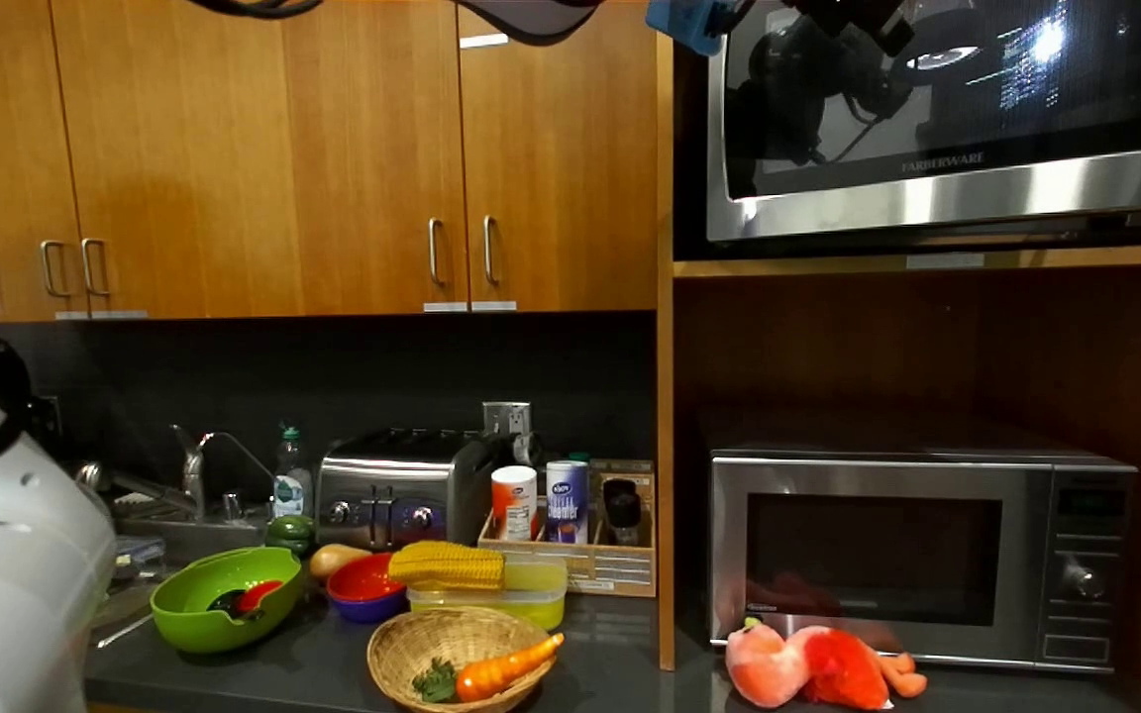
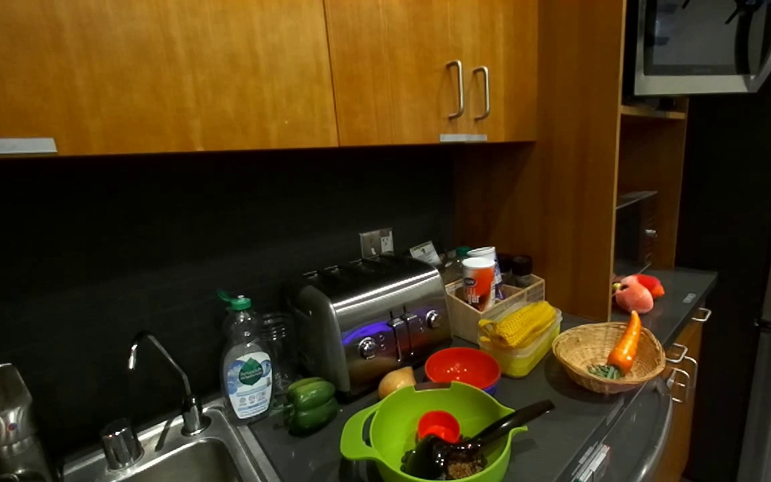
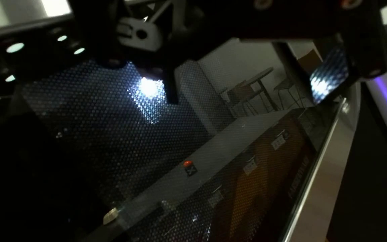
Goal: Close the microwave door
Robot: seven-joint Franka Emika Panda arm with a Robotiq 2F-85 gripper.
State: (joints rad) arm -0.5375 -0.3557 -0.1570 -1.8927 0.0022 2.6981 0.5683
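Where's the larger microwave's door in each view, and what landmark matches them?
In an exterior view: microwave door, upper right.
In an exterior view: microwave door, top right corner.
In the wrist view: microwave door, across most of the picture.
Shared landmark: silver trim, along the door's bottom in both exterior views; in the wrist view, at right.

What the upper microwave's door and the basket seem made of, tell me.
Microwave door: glossy dark glass, or maybe plastic, showing clear reflections; its silver trim looks like shiny metal, catching highlights. Basket: matt, probably wicker or similar fibre, judging by its tan weave.
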